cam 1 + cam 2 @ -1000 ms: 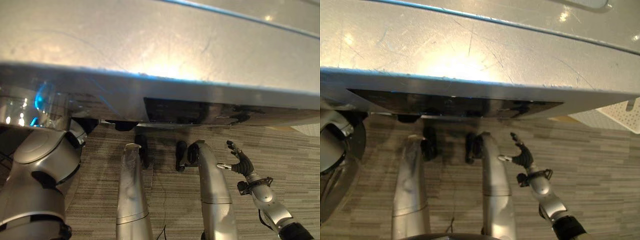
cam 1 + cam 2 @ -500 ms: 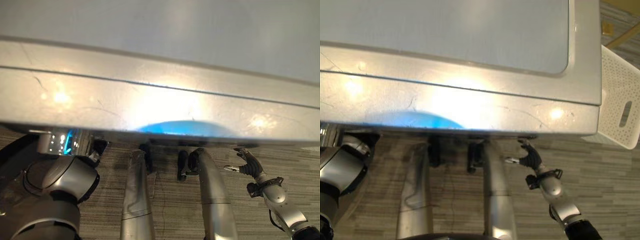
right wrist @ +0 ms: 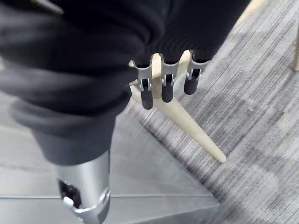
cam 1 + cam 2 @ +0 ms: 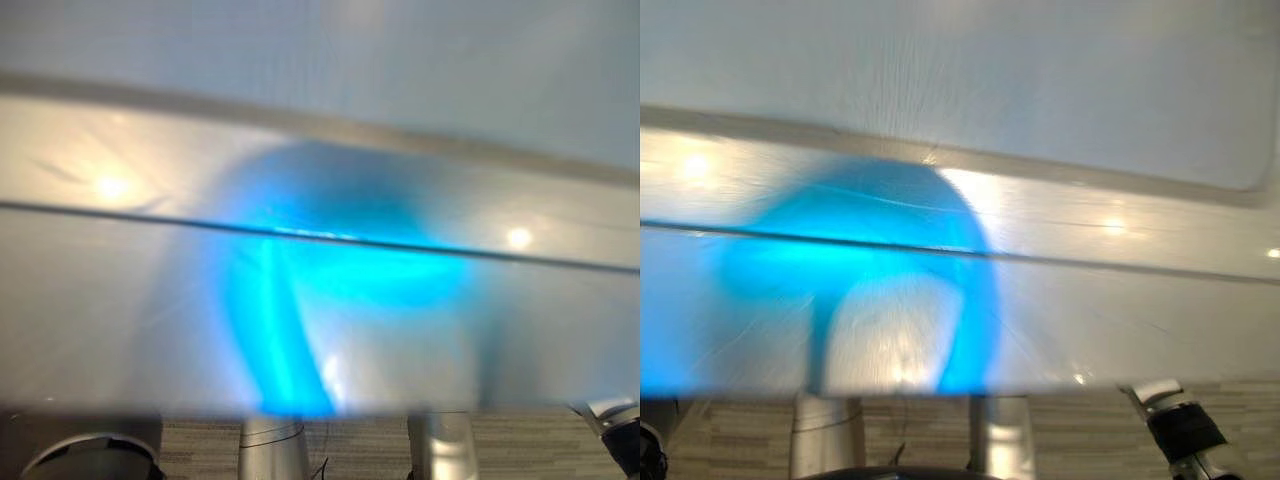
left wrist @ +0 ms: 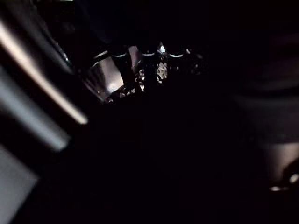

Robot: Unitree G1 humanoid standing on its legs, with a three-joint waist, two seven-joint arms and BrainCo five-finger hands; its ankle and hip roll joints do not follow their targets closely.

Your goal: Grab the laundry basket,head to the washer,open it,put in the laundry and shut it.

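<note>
From the left eye view, the washer fills almost the whole frame: a silver top with a dark seam across it and a blue glow on the front edge. A strip of striped carpet shows below it. The robot stands right against the machine, so the step in hand appears to be at the washer, either opening it or shutting it; which one cannot be told.

In the right eye view, the same silver top shows a paler panel behind a rim, likely the lid, lying flat. No basket or laundry can be made out here.

The left wrist view is nearly black. The left robot hand shows as a row of dim fingers against something dark, and whether it is clenched or released cannot be told.

In the right wrist view, the right robot hand hangs over the carpet with its fingers straight and relaxed, grasping nothing. A pale wooden leg slants just past the fingertips, and a corner of the grey washer lies below.

The next move probably calls for finding the lid or door edge with one hand.
</note>
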